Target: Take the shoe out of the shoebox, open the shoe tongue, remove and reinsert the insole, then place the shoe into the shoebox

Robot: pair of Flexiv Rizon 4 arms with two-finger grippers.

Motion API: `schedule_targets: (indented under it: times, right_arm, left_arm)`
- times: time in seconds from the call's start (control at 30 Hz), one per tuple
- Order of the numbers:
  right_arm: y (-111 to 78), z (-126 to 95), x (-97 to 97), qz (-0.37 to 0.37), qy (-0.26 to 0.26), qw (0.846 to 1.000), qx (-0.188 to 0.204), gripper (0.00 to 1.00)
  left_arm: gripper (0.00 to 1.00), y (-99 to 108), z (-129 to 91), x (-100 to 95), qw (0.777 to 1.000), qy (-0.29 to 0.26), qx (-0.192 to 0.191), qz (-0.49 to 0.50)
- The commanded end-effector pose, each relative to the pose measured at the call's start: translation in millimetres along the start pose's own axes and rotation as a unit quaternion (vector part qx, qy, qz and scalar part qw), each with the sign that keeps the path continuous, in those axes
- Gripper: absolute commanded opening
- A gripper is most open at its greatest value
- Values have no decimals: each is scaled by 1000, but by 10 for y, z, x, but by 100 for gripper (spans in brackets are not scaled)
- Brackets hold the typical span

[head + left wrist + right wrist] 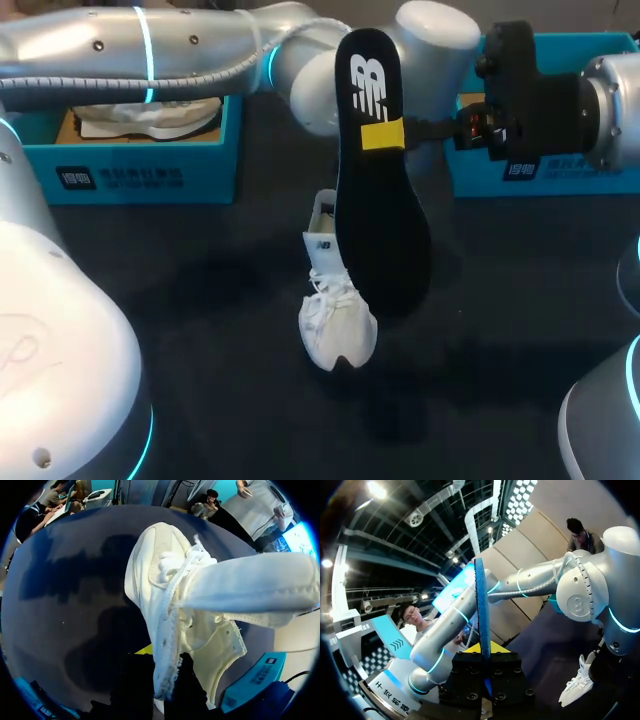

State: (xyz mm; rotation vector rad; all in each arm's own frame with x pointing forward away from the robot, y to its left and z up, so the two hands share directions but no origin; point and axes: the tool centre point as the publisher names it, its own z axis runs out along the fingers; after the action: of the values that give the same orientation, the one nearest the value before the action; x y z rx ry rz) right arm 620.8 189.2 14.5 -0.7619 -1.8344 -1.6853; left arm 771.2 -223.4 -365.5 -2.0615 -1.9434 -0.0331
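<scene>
My left tool (167, 677) grips the shoe (337, 325) by its collar, steadying it toe-down; my right tool (484, 662) clamps the insole (378, 210) aloft, presumably for reinsertion.

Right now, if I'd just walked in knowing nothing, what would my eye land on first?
The long black insole, held upright above the middle of the table by the right claw, its edge pinched between the yellow tips. Just below it sits the white shoe, its collar gripped by the left claw. A blue shoebox stands at the back left.
</scene>
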Motion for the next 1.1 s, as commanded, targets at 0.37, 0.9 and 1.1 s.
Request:
schedule_targets:
  times: [0.37, 0.9, 1.1]
  right_arm:
    - [-2, 28, -3, 1, -1, 1000, 0, 0]
    - [-2, 28, -3, 1, -1, 1000, 0, 0]
    - [-2, 28, -3, 1, -1, 1000, 0, 0]
  left_arm:
    - [0, 24, 286, -121, 1000, 2, -12, -29]
    - [100, 42, -94, -8, 997, -71, 6, -24]
    - [100, 103, -459, 96, 987, -157, 14, -26]
